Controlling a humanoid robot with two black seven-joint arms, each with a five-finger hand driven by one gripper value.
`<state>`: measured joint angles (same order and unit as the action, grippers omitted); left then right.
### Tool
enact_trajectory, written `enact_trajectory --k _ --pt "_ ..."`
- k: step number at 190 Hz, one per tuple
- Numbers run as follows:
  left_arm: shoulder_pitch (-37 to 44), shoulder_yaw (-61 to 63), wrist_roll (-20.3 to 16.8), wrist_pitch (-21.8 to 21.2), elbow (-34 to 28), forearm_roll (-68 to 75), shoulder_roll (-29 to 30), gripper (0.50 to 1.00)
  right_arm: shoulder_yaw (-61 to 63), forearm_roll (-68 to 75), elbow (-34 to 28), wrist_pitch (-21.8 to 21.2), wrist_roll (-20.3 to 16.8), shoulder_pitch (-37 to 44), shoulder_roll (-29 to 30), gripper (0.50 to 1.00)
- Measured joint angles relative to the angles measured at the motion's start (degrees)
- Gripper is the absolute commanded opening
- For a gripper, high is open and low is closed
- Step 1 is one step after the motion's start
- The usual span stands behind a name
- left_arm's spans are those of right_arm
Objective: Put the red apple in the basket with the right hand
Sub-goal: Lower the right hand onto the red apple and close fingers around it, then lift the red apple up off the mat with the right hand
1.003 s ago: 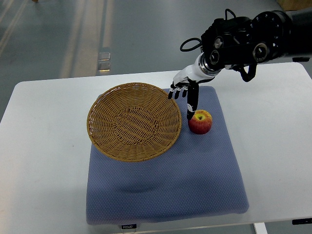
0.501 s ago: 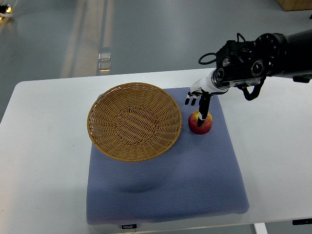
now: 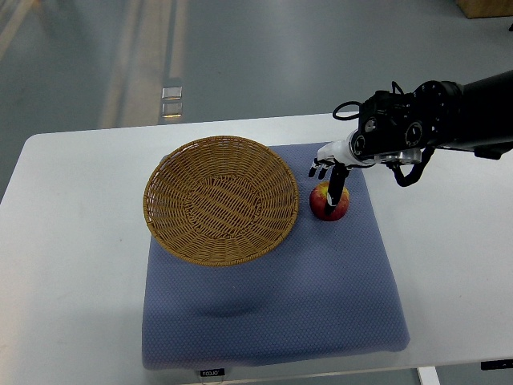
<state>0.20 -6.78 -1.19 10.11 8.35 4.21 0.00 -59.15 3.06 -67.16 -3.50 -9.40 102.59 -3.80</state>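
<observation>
Right hand [image 3: 329, 167] above round glossy apple [image 3: 329, 205] beside woven basket [image 3: 220, 199].

My black right arm [image 3: 437, 120] reaches in from the right edge, wrist angled down and leftward. Its white-and-black fingered right hand [image 3: 330, 167] hangs with fingers loosely spread, one dark finger [image 3: 337, 184] pointing straight down, grasping nothing.
</observation>
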Motion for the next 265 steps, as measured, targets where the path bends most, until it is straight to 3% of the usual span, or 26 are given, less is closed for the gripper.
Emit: enact_trajectory --k 31,55,87,106,122,134,141,148,164,199,220,265 --pt "0.0 0.0 0.0 0.0 0.0 0.0 0.0 1.0 -0.1 -0.2 0.4 2.1 0.0 -1.8 0.2 0.915" --pt "0.0 0.0 0.0 0.0 0.0 0.0 0.0 1.0 -0.3 -0.5 0.7 3.0 0.1 -2.6 0.2 0.868" --pt "0.0 0.0 0.0 -0.1 0.0 0.0 0.0 1.0 -1.5 -0.7 0.9 3.7 0.3 -3.4 0.2 0.856" --pt "0.0 0.0 0.0 -0.1 0.0 0.0 0.0 1.0 -1.6 -0.9 1.0 4.1 0.5 -3.9 0.3 0.801" --pt "0.1 0.0 0.0 -0.1 0.0 0.0 0.0 1.0 -1.6 -1.0 1.2 4.5 0.5 -4.4 0.3 0.782" --pt "0.1 0.0 0.0 -0.1 0.0 0.0 0.0 1.0 -1.6 -1.0 1.2 4.8 0.6 -4.6 0.5 0.74" --pt "0.1 0.0 0.0 -0.1 0.0 0.0 0.0 1.0 -1.6 -1.1 1.3 4.9 0.6 -4.8 0.7 0.678" --pt "0.1 0.0 0.0 -0.1 0.0 0.0 0.0 1.0 -1.6 -1.1 1.4 5.0 0.6 -4.8 0.9 0.65" --pt "0.1 0.0 0.0 -0.1 0.0 0.0 0.0 1.0 -1.7 -1.5 1.6 5.0 0.7 -4.9 1.1 0.625" --pt "0.1 -0.1 0.0 -0.1 0.0 0.0 0.0 1.0 -2.3 -2.4 1.7 4.6 0.7 -4.1 0.5 0.625" --pt "0.1 -0.1 0.0 -0.1 0.0 0.0 0.0 1.0 -3.4 -3.2 1.7 2.6 0.8 -1.7 -0.8 0.625" --pt "0.1 -0.1 0.0 -0.1 0.0 0.0 0.0 1.0 -3.7 -7.0 1.6 -7.3 1.0 9.5 -6.6 0.625"
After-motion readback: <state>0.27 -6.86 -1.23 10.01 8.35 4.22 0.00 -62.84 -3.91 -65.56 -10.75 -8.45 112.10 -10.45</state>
